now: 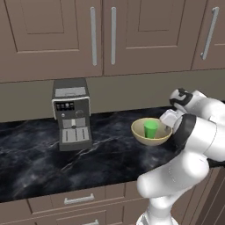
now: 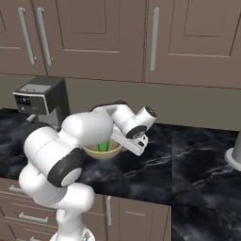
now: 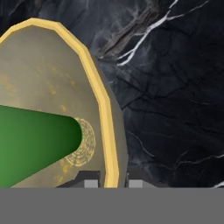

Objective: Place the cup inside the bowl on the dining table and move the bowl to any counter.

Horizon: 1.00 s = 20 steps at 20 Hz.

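The tan bowl [image 1: 141, 133] [image 2: 111, 153] [image 3: 48, 87] is at the black marble counter [image 1: 39, 154] [image 2: 188, 164], right of its middle; whether it rests on the top or hangs just above it I cannot tell. The small green cup [image 1: 150, 128] [image 2: 103, 146] [image 3: 35, 144] stands upright inside the bowl. My gripper [image 1: 167, 124] [image 2: 124, 141] [image 3: 113, 183] reaches down at the bowl's right side and is shut on its yellow rim, one fingertip [image 3: 90, 183] inside and the other outside the wall. The dining table is out of view.
A grey coffee machine [image 1: 72, 114] [image 2: 40, 99] stands on the counter to the left of the bowl. Brown wall cabinets [image 1: 101, 35] hang above, drawers [image 1: 79, 200] sit below. A grey object [image 2: 234, 157] shows at the far right edge.
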### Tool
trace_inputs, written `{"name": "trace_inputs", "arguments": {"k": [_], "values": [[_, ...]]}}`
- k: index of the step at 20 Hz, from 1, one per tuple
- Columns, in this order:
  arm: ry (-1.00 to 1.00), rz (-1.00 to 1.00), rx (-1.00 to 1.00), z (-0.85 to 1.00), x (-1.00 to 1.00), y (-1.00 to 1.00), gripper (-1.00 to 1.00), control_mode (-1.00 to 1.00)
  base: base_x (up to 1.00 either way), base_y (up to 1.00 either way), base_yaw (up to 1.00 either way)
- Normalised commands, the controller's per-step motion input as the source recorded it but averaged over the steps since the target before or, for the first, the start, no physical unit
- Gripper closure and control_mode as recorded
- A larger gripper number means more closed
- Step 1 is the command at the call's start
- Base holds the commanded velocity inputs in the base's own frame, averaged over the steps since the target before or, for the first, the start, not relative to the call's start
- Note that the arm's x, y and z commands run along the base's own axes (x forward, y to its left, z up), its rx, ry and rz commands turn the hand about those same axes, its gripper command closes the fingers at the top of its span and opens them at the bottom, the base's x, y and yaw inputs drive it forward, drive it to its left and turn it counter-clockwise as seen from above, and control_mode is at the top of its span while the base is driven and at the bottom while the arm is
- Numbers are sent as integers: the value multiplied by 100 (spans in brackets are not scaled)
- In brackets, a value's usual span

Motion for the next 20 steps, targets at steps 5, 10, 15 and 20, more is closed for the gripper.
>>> {"name": "trace_inputs", "arguments": {"k": [5, 10, 15, 20], "values": [[0, 0, 0, -9, 11, 0, 100, -100, 0, 0, 0], [0, 0, 0, -5, 8, 0, 100, -100, 0, 0, 0], [0, 0, -1, -8, 7, 0, 100, -100, 0, 0, 0], [0, 0, -3, -13, 6, 0, 100, -100, 0, 0, 0]]}}
